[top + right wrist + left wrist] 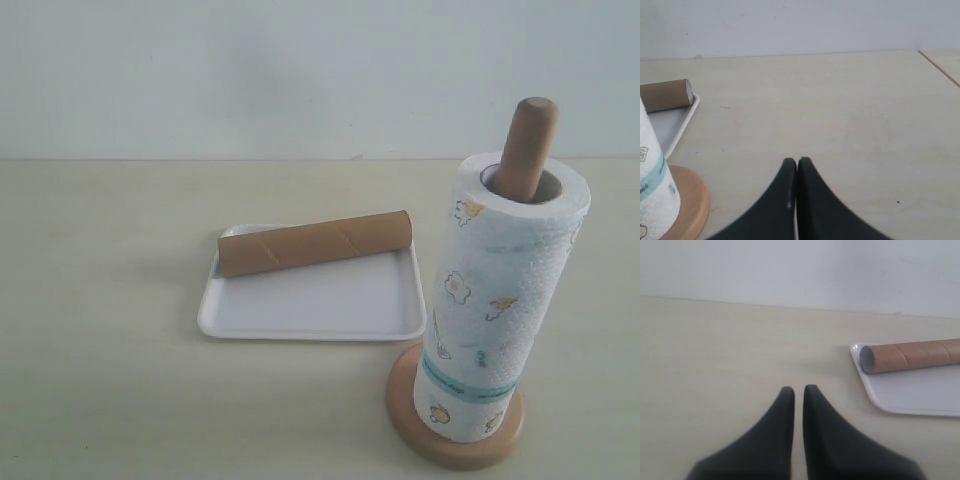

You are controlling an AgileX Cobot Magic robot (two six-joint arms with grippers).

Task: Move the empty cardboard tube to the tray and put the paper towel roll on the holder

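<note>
On the table point(100, 350), the tube point(315, 243) lies across the far side of the tray point(310, 312). Just beside the tray, the roll point(500, 300) stands upright on the holder point(402, 398), with the pole poking out of its top. The left gripper point(799, 389) and right gripper point(797, 161) are both clenched on nothing, clear of everything.
</note>
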